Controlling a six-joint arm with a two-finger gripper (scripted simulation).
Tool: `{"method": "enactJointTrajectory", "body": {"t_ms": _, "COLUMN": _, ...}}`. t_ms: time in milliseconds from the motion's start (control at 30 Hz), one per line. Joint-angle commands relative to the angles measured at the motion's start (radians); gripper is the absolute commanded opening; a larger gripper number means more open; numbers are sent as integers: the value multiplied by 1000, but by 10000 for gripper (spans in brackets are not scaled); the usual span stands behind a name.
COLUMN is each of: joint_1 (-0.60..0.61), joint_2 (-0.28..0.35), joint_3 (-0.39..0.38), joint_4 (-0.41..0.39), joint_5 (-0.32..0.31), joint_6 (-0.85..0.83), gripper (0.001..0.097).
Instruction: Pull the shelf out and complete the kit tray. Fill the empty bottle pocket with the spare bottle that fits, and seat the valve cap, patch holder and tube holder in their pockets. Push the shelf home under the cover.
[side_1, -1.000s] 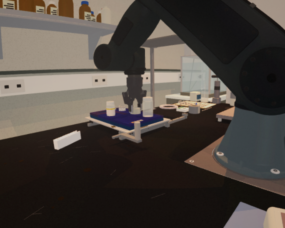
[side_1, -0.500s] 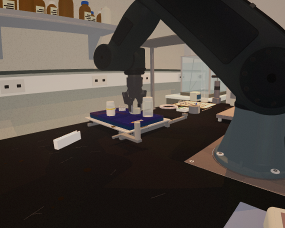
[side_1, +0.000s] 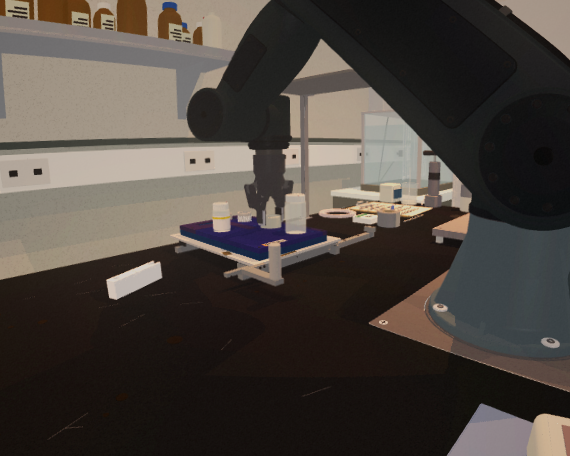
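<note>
The blue kit tray [side_1: 252,236] sits on the pulled-out shelf [side_1: 260,252] at mid-bench. A white bottle with a yellow band [side_1: 221,216] stands at its left end. A taller pale bottle [side_1: 295,213] stands at its right end. A small ribbed piece [side_1: 244,217] sits between them at the back. My gripper [side_1: 270,216] reaches straight down onto the tray and grips a small white cylinder [side_1: 273,221] that sits on the tray. I cannot tell how deep it sits in its pocket.
The shelf's front handle post [side_1: 274,260] stands just in front of the tray. A white block [side_1: 134,280] lies on the bench to the left. A tape ring [side_1: 337,213], a round pot [side_1: 388,218] and small boxes lie behind on the right.
</note>
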Motion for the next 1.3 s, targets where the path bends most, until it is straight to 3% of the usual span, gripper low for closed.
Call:
{"method": "enactJointTrajectory", "body": {"t_ms": 0, "joint_1": 0, "joint_2": -1, "joint_3": 0, "joint_4": 0, "joint_5": 0, "joint_6": 0, "gripper": 570}}
{"method": "enactJointTrajectory", "body": {"t_ms": 233, "joint_1": 0, "joint_2": -1, "joint_3": 0, "joint_4": 0, "joint_5": 0, "joint_6": 0, "gripper": 700}}
{"method": "enactJointTrajectory", "body": {"t_ms": 700, "joint_1": 0, "joint_2": -14, "joint_3": 5, "joint_4": 0, "joint_5": -18, "joint_6": 0, "gripper": 700}}
{"method": "enactJointTrajectory", "body": {"t_ms": 1267, "joint_1": 0, "joint_2": -171, "joint_3": 113, "joint_4": 0, "joint_5": -283, "joint_6": 0, "gripper": 700}}
